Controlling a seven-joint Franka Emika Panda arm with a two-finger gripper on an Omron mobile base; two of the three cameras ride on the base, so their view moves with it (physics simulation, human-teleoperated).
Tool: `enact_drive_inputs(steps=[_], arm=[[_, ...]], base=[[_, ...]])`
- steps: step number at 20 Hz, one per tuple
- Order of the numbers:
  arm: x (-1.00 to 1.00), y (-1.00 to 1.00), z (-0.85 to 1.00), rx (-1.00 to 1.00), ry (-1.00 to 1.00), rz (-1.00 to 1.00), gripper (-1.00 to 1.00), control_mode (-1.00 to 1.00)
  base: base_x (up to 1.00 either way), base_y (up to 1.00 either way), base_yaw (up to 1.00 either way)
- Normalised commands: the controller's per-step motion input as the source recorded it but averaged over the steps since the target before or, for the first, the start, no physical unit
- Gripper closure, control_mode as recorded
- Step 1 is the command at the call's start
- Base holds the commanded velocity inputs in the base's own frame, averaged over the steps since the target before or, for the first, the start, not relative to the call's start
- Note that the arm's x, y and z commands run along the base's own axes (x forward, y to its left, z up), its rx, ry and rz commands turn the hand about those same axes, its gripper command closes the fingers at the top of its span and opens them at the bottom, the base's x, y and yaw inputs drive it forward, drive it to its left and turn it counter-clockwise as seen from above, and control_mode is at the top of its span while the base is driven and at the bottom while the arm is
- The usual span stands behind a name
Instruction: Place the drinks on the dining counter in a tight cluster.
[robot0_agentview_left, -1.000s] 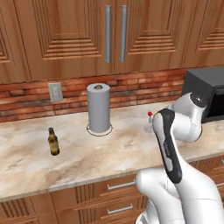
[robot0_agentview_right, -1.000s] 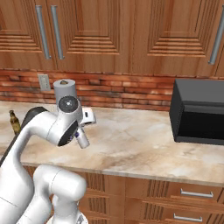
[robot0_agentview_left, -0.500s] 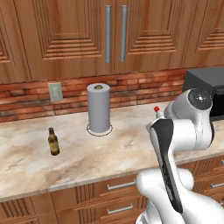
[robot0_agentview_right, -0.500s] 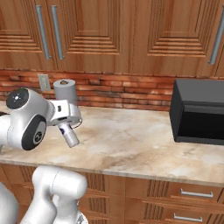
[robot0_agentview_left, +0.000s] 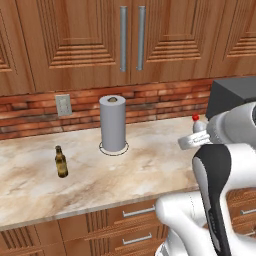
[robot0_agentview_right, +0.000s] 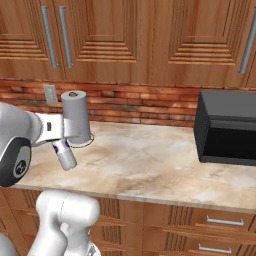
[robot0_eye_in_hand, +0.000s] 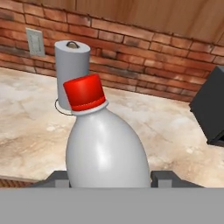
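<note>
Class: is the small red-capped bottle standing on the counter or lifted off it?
Lifted: the red-capped bottle hangs tilted in the gripper, above the counter.

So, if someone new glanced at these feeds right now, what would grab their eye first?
The small white red-capped bottle gripped between the fingers, lifted and tilted above the marble counter. Next, the grey paper towel roll by the brick wall, with the slim brown glass bottle standing alone to its left.

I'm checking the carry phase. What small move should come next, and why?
Probably keep the grip and swing away toward the dining counter: the fingers clamp the red-capped bottle, tilted clear above this wall counter, while the brown bottle waits.
</note>
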Motion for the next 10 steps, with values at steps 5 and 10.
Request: enact_drive_inputs(steps=[5,10], arm=[[0.00,0.00,0.00,0.00,0.00,0.00,1.00,-1.00],[-0.04,-0.03,-0.01,0.02,0.00,-0.01,1.00,-1.00]], base=[[0.00,0.00,0.00],[0.00,0.00,0.00]])
